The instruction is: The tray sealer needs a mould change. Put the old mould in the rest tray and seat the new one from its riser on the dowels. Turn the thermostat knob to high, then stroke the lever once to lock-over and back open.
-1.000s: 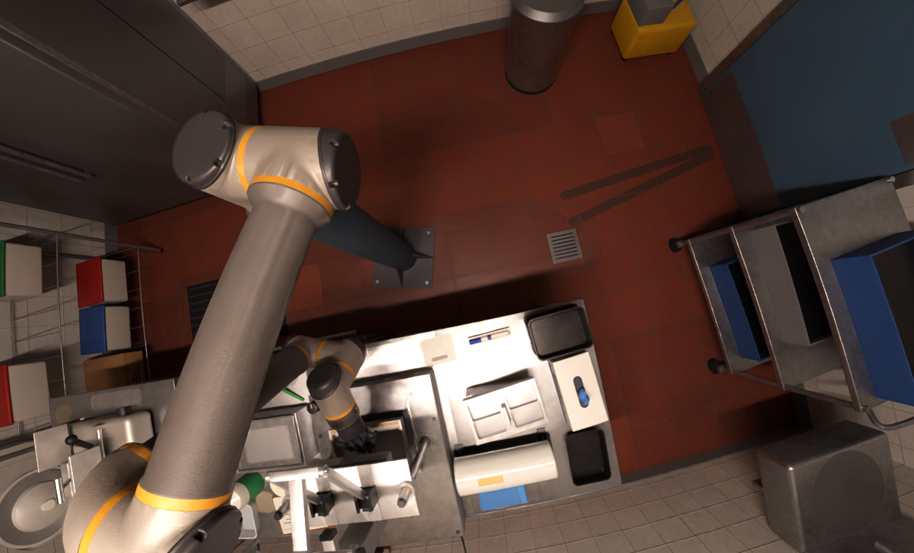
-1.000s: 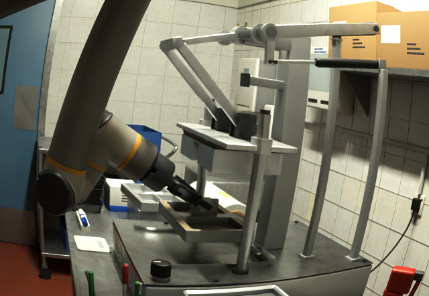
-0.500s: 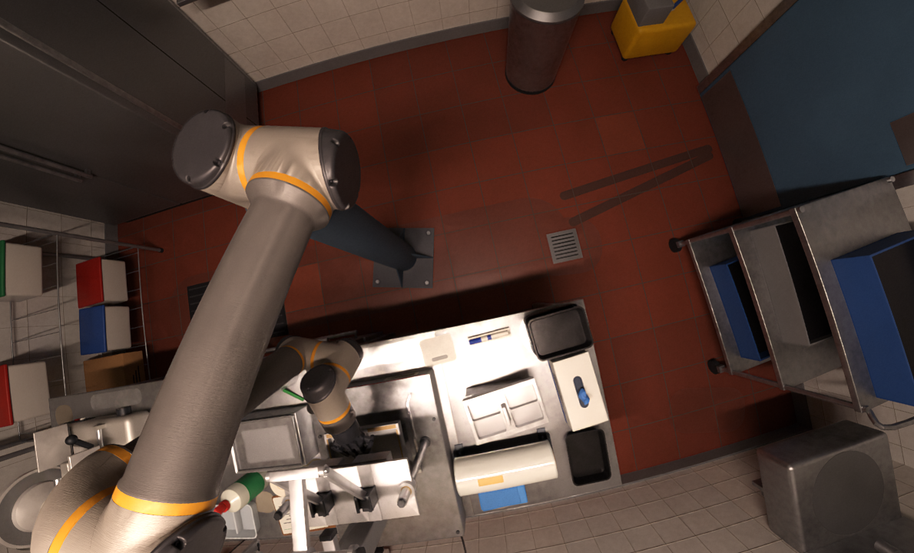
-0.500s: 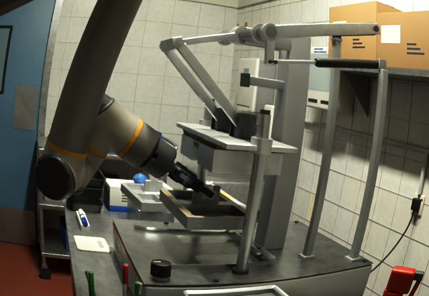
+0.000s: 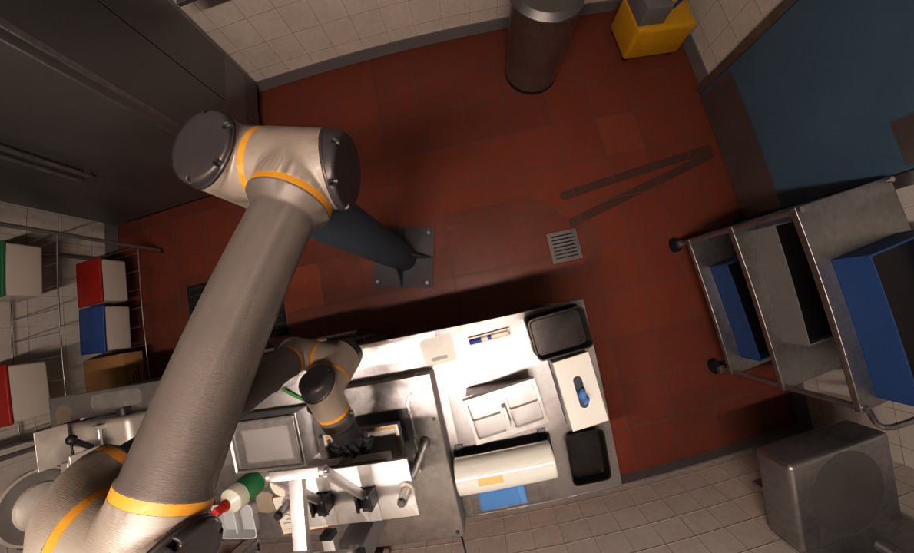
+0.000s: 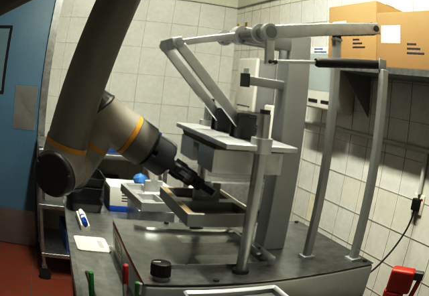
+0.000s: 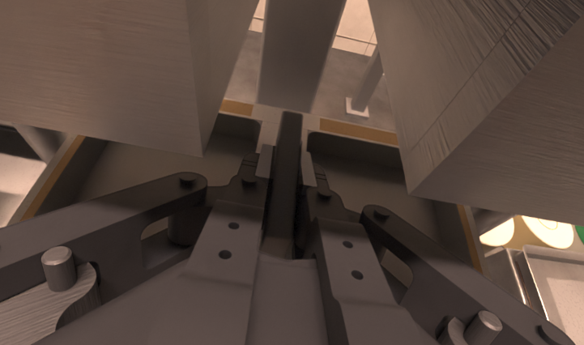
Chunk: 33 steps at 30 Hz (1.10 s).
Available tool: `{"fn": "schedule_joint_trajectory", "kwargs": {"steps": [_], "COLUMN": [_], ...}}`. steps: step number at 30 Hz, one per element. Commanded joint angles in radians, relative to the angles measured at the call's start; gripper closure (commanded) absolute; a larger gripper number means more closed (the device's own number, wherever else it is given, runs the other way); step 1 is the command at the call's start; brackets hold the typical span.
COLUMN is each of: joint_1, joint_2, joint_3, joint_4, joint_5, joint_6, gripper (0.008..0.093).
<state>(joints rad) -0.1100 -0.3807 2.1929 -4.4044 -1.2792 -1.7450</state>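
The old mould [image 6: 204,210], a grey two-pocket frame with tan-edged rims, hangs tilted above the sealer deck under the press plate [image 6: 235,140]. My gripper [image 6: 204,189] is closed on the mould's centre rib [image 7: 287,171], one finger on each side of it. The new mould [image 6: 145,194], pale with two pockets, sits on its riser just right of the sealer. The black thermostat knob [image 6: 160,269] is on the sealer's front edge. The lever [image 6: 346,63] with its black grip stands raised at the top of the machine.
The press plate's underside [image 7: 92,73] hangs close above my fingers, and a guide post [image 6: 254,196] rises at the mould's near corner. An empty steel tray [image 5: 268,443] lies left of the sealer. Bins [image 5: 559,330], a tissue box [image 5: 579,391] and a film roll [image 5: 505,469] crowd the bench.
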Motion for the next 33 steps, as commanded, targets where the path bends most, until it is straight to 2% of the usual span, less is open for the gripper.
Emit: {"fn": "schedule_joint_trajectory", "kwargs": {"steps": [1, 10, 25, 33], "joint_1": [0.000, -0.008, -0.051, -0.063], "joint_2": [-0.003, 0.003, 0.042, 0.054], "joint_3": [-0.001, 0.019, 0.103, 0.123], "joint_4": [-0.006, -0.030, -0.146, -0.176], "joint_5": [0.001, 0.008, 0.044, 0.055], "joint_6": [0.000, -0.004, -0.028, -0.035], "gripper": [0.0934, 0.0934, 0.0934, 0.0934]}}
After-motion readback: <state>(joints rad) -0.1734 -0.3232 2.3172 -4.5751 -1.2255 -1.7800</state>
